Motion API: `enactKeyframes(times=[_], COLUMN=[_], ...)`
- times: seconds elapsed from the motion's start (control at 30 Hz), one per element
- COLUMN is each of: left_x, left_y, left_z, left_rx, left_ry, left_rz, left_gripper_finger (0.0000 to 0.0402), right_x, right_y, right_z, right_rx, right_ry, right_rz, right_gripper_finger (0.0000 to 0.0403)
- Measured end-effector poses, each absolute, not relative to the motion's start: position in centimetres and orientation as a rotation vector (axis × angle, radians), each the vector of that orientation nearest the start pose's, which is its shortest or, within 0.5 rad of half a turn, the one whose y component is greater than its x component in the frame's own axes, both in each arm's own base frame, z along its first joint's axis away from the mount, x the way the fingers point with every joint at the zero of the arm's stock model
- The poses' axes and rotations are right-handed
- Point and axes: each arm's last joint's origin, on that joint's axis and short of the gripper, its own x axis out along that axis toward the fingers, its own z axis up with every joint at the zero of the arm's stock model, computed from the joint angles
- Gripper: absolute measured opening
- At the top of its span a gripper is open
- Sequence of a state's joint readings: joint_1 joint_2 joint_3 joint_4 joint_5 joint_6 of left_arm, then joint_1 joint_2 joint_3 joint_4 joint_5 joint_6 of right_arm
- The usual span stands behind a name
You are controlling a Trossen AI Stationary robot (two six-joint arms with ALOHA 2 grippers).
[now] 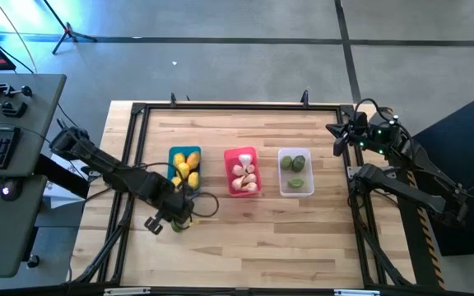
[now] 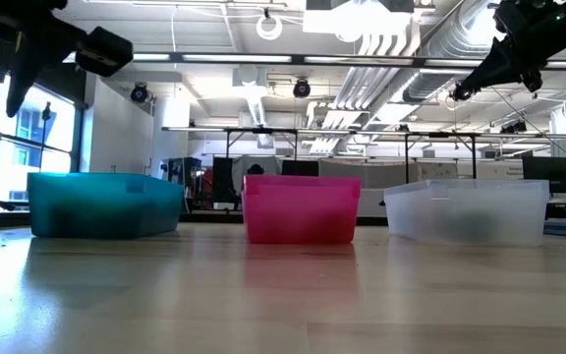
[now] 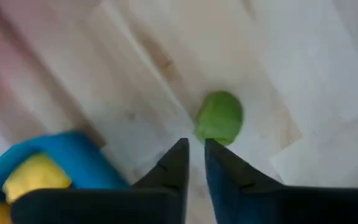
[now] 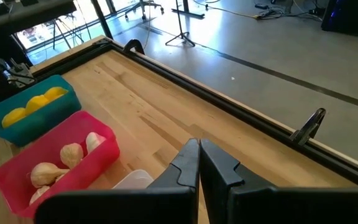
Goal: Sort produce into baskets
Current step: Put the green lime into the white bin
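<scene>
Near the lower left of the table in the high view, the left gripper (image 1: 174, 220) hung over bare wood just below the blue basket (image 1: 184, 170), its two fingers drawn nearly together with only a thin slit between them and nothing held. In the left wrist view a single green fruit (image 3: 219, 117) lay on the table just beyond the fingertips (image 3: 180, 151), slightly to the right of the slit. It looked roundish, so no long axis would dictate the approach. The blue basket's corner, with a yellow lemon (image 3: 35, 176) inside, sat at the lower left of that view, close to the fingers, while the wood around the fruit was otherwise open. The fruit's likely home, the translucent white basket (image 1: 295, 172) holding other green pieces, stood right of centre, past the pink basket (image 1: 241, 171) of garlic bulbs. The right gripper (image 4: 199, 155), fingers almost touching and empty, waited at the table's upper right edge, much farther from the fruit.
</scene>
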State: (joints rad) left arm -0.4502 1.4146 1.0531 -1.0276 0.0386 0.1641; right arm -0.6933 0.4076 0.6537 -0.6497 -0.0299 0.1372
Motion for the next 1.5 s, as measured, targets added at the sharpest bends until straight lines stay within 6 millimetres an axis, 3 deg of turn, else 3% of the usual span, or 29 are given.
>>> enactKeyframes(times=[0.4,0.57,0.97,1.17,1.5], left_x=[22.7,23.2,24.2,24.3,24.1], left_y=[-14.0,-14.5,-15.0,-14.9,-14.8], left_z=[20.9,19.2,14.6,14.4,14.5], left_rx=[0.458,0.503,0.601,0.575,0.570], left_ry=[1.401,1.460,1.624,1.644,1.657], left_rz=[-0.635,-0.612,-0.585,-0.553,-0.556], left_gripper_finger=[0.0201,0.0239,0.0245,0.0232,0.0158], right_x=[6.9,6.9,6.9,6.8,6.8], right_y=[-5.6,-5.6,-5.6,-5.6,-5.6], right_z=[28.8,28.7,28.6,28.5,28.4], right_rx=[0.298,0.301,0.303,0.307,0.309], right_ry=[0.338,0.341,0.356,0.368,0.373], right_rz=[-0.685,-0.685,-0.685,-0.685,-0.686], right_gripper_finger=[0.0000,0.0000,0.0000,0.0000,0.0000])
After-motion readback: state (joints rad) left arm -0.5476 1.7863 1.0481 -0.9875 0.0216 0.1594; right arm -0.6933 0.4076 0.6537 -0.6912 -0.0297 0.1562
